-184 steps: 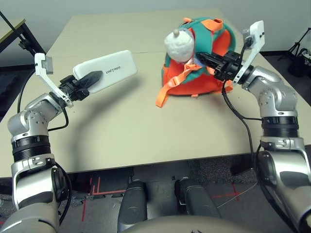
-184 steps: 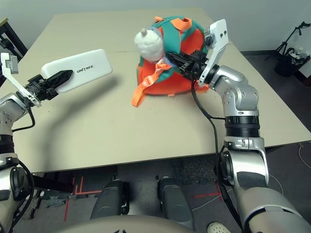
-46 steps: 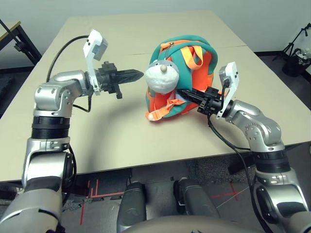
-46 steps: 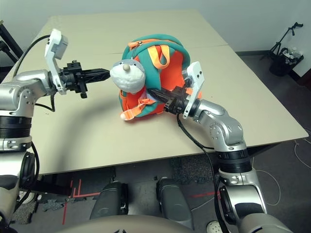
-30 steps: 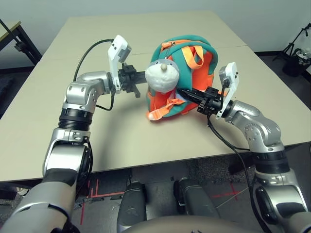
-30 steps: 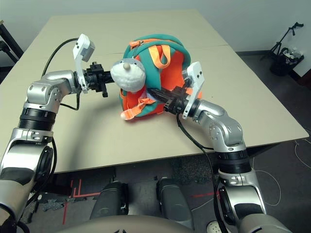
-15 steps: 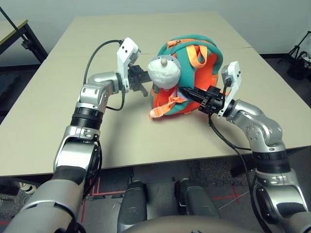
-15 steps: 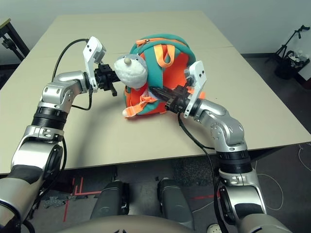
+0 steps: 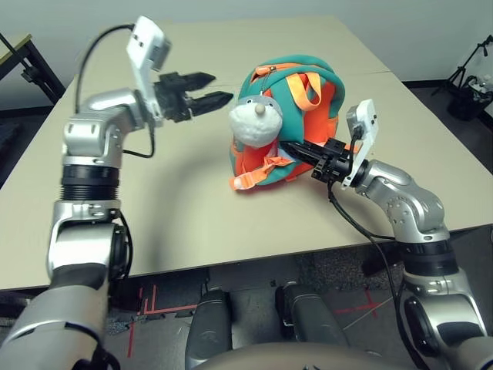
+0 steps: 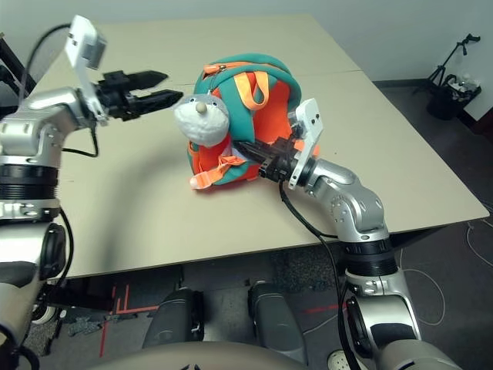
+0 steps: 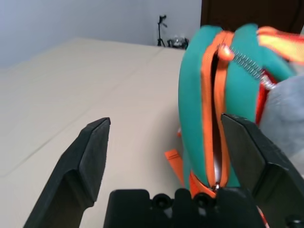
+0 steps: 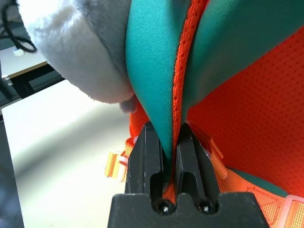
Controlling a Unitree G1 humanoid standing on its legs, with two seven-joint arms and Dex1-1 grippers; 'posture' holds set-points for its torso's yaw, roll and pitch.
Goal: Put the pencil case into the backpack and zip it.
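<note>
Your backpack [image 9: 296, 116] stands upright near the middle of the table [image 9: 192, 208], its teal and orange body rising in a dome with the grey-white plush head [image 9: 256, 119] hanging off the face at about 9 o'clock from the bag's centre. Orange straps [image 9: 262, 171] trail down from below the plush head onto the tabletop, and an orange top handle [image 9: 310, 86] loops over the crown. Your right gripper [image 9: 294, 149] reaches in from 3 o'clock of the bag, low on its side; in the right wrist view its 2 black fingers [image 12: 147, 156] are pressed close together, pinching a fold of teal fabric and orange mesh edge between them. Your left gripper [image 9: 206, 89] hangs in the air at 10 o'clock from the bag, just beside the plush head but apart from it, with nothing between its fingers. Its jaws are spread wide: in the left wrist view the 2 fingertips [image 11: 95, 147] stand well apart, and the bag's side sits in front of them. That same view shows you the orange zipper track [image 11: 214, 109] running up the teal panel, with a dark slit parted between its 2 edges and a silver coil spring [image 11: 247, 64] near the top. You cannot see the pencil case anywhere on the table or in either gripper; whether it sits inside the bag cannot be told from the slit. A black stand [image 10: 451, 65] is on the floor beyond the table at 2 o'clock.
</note>
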